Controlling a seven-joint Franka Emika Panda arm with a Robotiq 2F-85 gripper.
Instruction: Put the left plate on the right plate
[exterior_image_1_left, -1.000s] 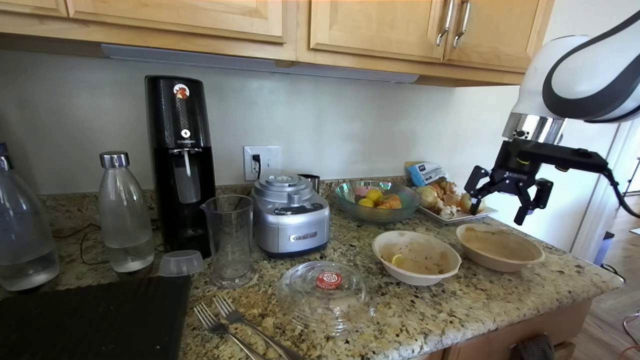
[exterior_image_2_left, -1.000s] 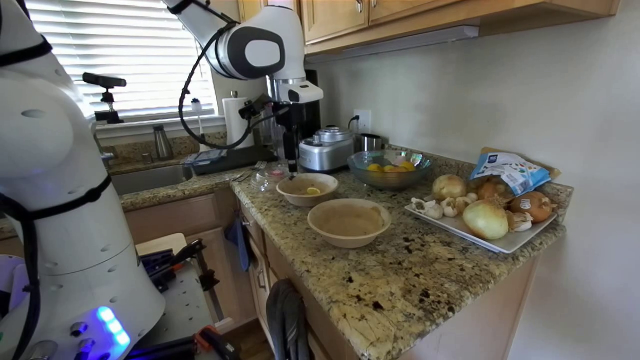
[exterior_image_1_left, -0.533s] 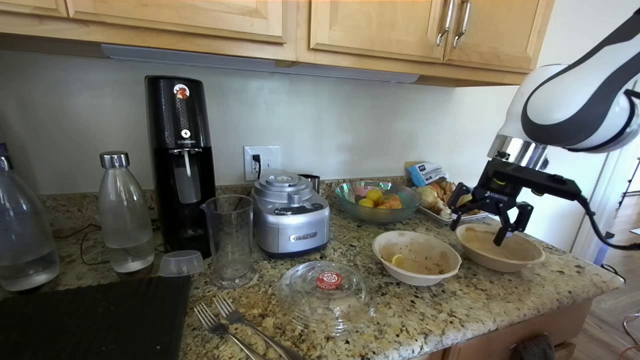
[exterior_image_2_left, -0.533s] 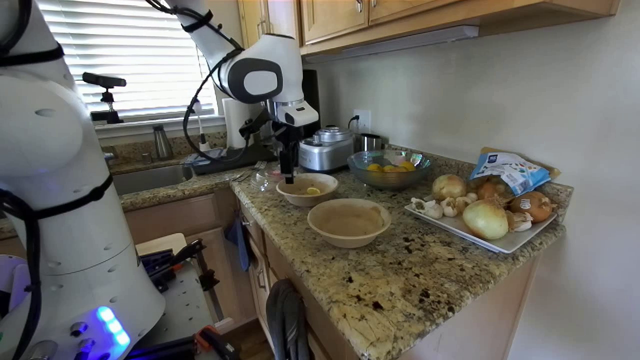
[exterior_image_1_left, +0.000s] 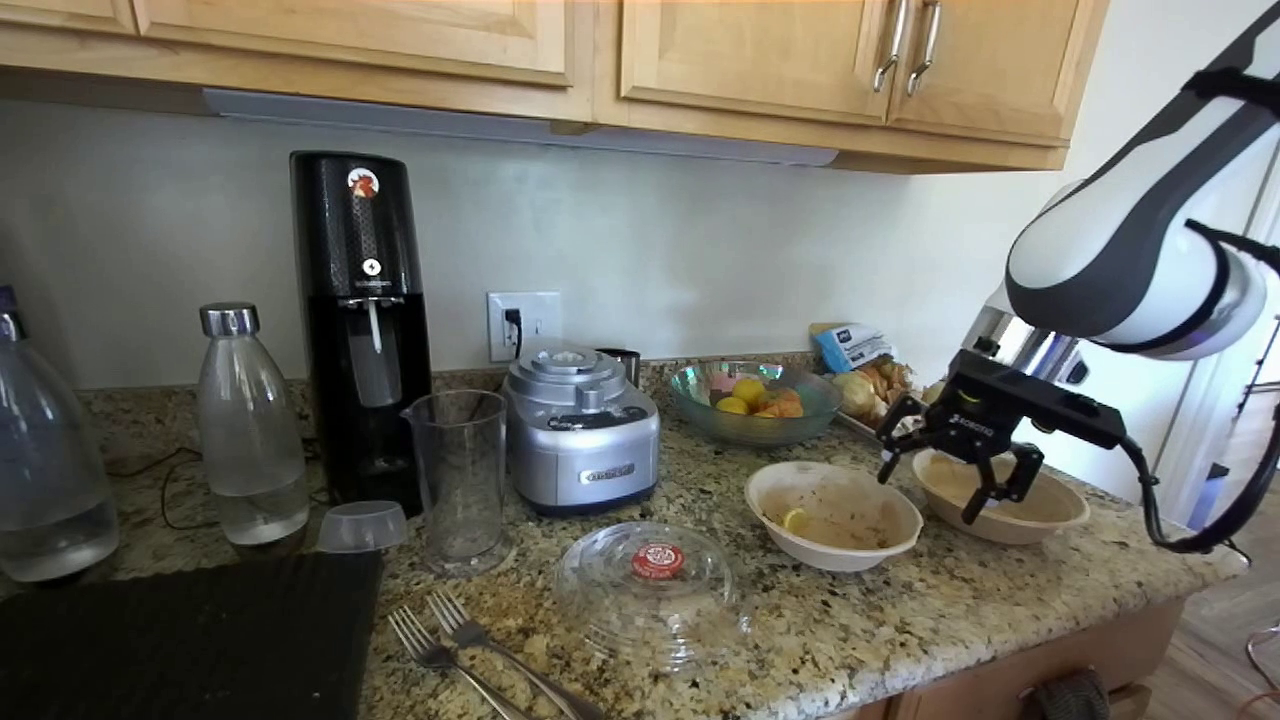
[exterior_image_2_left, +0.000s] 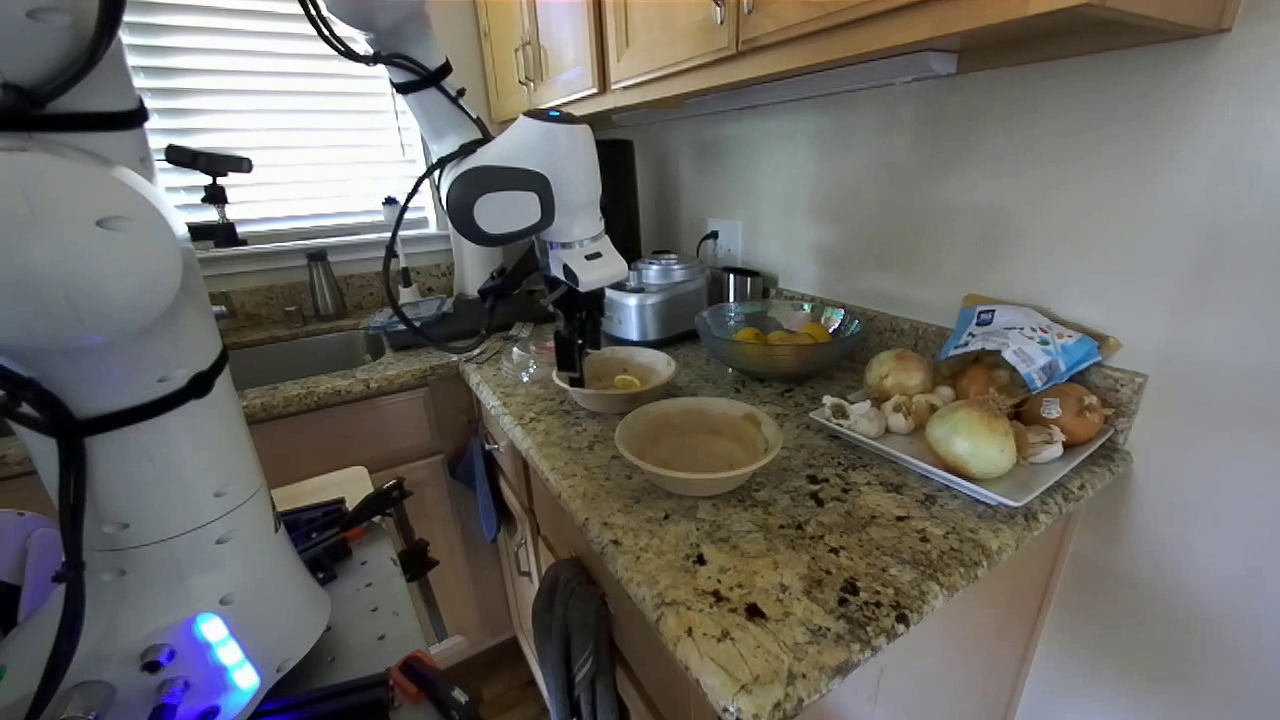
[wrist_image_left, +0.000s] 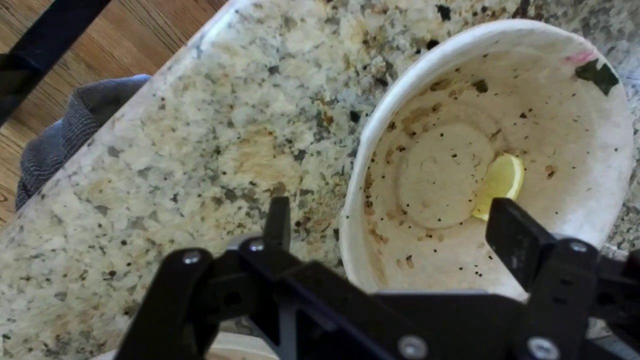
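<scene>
The left plate (exterior_image_1_left: 850, 518), beige with a speckled, stained inside, sits on the counter in both exterior views; a lemon wedge (wrist_image_left: 500, 182) lies in it. Beside it stands the right plate (exterior_image_2_left: 700, 445), smoother and paler within; only a sliver of this right plate (wrist_image_left: 242, 344) shows at the bottom of the wrist view. My gripper (wrist_image_left: 391, 217) is open, tilted, holding nothing. In the wrist view one finger (wrist_image_left: 277, 220) appears over the granite outside the left plate's rim, the other over its inside. In an exterior view the gripper (exterior_image_1_left: 929, 490) partly covers the right plate.
A clear plastic lid (exterior_image_1_left: 650, 600) and two forks (exterior_image_1_left: 470, 640) lie on the counter near the left plate. Behind stand a food processor (exterior_image_1_left: 585, 450) and a glass fruit bowl (exterior_image_2_left: 780, 350). A white tray (exterior_image_2_left: 905, 455) bears onions and garlic. Cabinets (exterior_image_1_left: 750, 60) hang above.
The gripper has come down and closer to the left plate, tilting more on the way. Its jaws have stayed open. Both plates are where they were.
</scene>
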